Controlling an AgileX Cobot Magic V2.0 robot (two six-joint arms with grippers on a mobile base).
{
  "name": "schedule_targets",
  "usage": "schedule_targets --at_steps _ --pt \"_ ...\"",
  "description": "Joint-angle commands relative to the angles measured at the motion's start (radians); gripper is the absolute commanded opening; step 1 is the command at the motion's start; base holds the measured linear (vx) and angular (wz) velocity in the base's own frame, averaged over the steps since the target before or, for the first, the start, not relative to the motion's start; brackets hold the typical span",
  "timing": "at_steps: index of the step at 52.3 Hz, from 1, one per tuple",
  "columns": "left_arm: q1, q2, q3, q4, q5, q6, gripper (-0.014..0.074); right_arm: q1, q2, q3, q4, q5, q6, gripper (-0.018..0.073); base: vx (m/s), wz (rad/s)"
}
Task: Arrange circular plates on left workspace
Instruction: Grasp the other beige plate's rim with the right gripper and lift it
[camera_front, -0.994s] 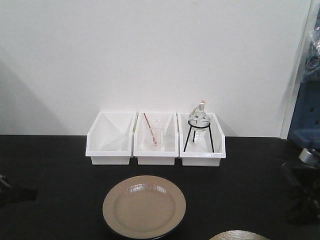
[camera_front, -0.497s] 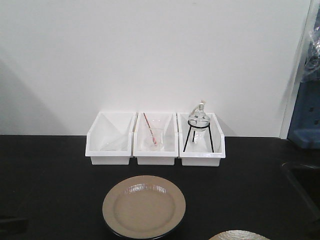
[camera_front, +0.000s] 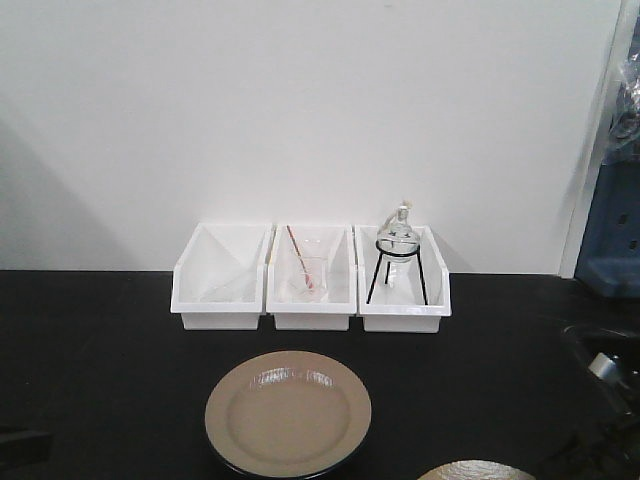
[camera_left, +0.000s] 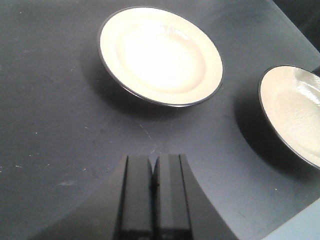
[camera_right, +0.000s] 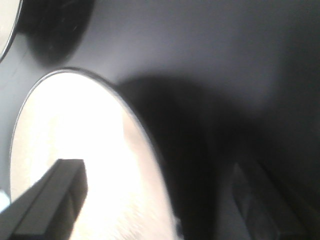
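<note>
1. Our left gripper (camera_left: 153, 160) has its two fingers pressed flat together with nothing between them. It hangs over bare countertop (camera_left: 50, 125), apart from both plates.
2. Our right gripper (camera_right: 155, 170) stands wide open. One finger (camera_right: 62, 192) shows over the pale face of the second plate (camera_right: 75, 140), and the other, blurred, lies past the rim over the dark counter. We cannot tell whether either finger touches the plate.
3. The first plate (camera_front: 288, 412) sits flat on the countertop in front of the middle bin (camera_front: 312, 285). The second plate lies near it to the right, cut off by the lower edge of the front view.
4. Three white bins stand side by side against the wall. The left bin (camera_front: 222, 285) and the middle bin hold clear glassware, and the right bin (camera_front: 403, 300) holds a round flask (camera_front: 399, 236) on a black tripod.
</note>
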Motion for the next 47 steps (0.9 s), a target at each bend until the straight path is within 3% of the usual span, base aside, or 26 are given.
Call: schedule_targets --at_steps 1,12,18,23,37,47 --pt "-0.002 -0.020 -0.025 -0.058 -0.006 0.001 0.0000 0.044 -0.031 -0.024 0.003 0.096 0.003 0.0642 0.00 0.00" --pt "-0.002 -0.020 -0.025 -0.058 -0.002 0.001 0.0000 0.115 0.014 -0.024 -0.040 0.096 0.017 0.0506 0.00 0.00" --pt "-0.002 -0.020 -0.025 -0.059 0.008 0.001 0.0000 0.123 0.015 -0.024 -0.044 0.096 0.001 0.0273 0.00 0.00" --pt "-0.002 -0.020 -0.025 -0.059 0.015 0.001 0.0000 0.119 0.013 -0.027 -0.055 0.096 -0.005 -0.0015 0.00 0.00" --pt "-0.002 -0.020 -0.025 -0.059 0.020 0.001 0.0000 0.098 -0.028 -0.038 -0.029 0.096 0.028 -0.0011 0.00 0.00" --pt "-0.002 -0.020 -0.025 -0.059 0.020 0.001 0.0000 0.087 -0.081 -0.122 0.034 0.096 0.113 -0.0008 0.00 0.00"
